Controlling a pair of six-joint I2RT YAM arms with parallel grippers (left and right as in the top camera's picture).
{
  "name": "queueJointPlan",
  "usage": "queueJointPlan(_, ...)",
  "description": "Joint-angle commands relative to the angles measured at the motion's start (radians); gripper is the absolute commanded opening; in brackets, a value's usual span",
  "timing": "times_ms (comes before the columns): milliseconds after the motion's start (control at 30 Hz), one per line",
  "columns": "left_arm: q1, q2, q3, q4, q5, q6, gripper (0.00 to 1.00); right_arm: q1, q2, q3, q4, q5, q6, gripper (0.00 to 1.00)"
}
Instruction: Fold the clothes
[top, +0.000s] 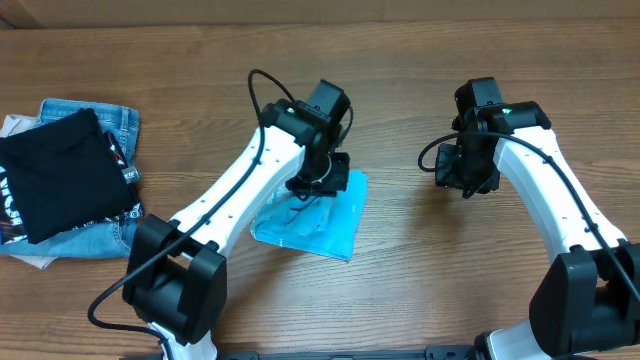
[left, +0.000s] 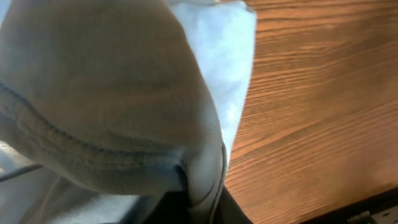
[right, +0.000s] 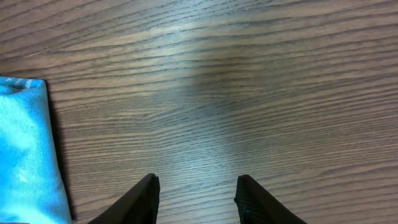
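Note:
The clothes (top: 325, 228), a light sky-blue T-shirt, lie folded into a small packet on the wooden table near the middle. My left gripper (top: 318, 186) is raised over the packet's far edge. In the left wrist view the blue fabric (left: 112, 93) fills most of the frame, and a fold of it is pinched between the dark fingers of the left gripper (left: 202, 194). My right gripper (top: 466, 182) hovers over bare wood to the right of the shirt. In its wrist view the right gripper (right: 196, 184) is open with nothing between the fingers, and the shirt's edge (right: 25, 143) shows at the left.
A black garment with white print (top: 60, 185) lies on folded blue jeans (top: 112, 122) at the table's left edge. Bare wood (top: 420, 260) lies between and in front of the arms.

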Motion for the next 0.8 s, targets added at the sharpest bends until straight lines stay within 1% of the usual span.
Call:
queueJointPlan(0,-0.035,0.006,-0.002,0.014,0.028,-0.027,0.27,-0.001,-0.006,0.008,0.003,-0.005,0.001,0.44)
queueJointPlan(33,-0.042,0.006,-0.002,0.020,0.040,-0.026,0.33,-0.001,-0.006,0.008,0.002,-0.005,0.001,0.45)
queueJointPlan(67,-0.051,0.006,-0.002,0.030,0.060,-0.018,0.36,-0.001,-0.006,0.008,0.001,-0.005,0.001,0.45)
queueJointPlan(133,-0.064,0.006,-0.002,0.041,0.079,0.023,0.38,-0.001,-0.006,0.008,0.000,-0.005,0.001,0.45)
queueJointPlan(167,-0.066,0.006,-0.002,0.040,0.073,0.039,0.38,-0.001,-0.006,0.008,0.000,-0.005,0.001,0.47)
queueJointPlan(267,-0.033,-0.006,0.000,0.018,0.029,0.047,0.36,-0.001,-0.006,0.008,0.001,-0.026,-0.007,0.49)
queueJointPlan(333,0.014,-0.019,0.003,-0.003,0.015,0.060,0.35,0.000,-0.006,0.008,0.006,-0.081,-0.042,0.49)
queueJointPlan(433,0.109,-0.043,0.012,-0.039,-0.026,0.077,0.34,0.004,-0.006,0.008,0.015,-0.248,-0.168,0.49)
queueJointPlan(500,0.187,-0.055,0.012,-0.058,-0.063,0.076,0.35,0.017,-0.006,0.008,0.023,-0.317,-0.209,0.50)
queueJointPlan(633,0.317,-0.052,0.008,-0.076,-0.099,0.076,0.40,0.087,-0.005,0.008,0.074,-0.335,-0.227,0.53)
queueJointPlan(767,0.409,-0.041,-0.002,-0.069,-0.098,0.077,0.44,0.203,0.016,0.008,0.146,-0.326,-0.243,0.56)
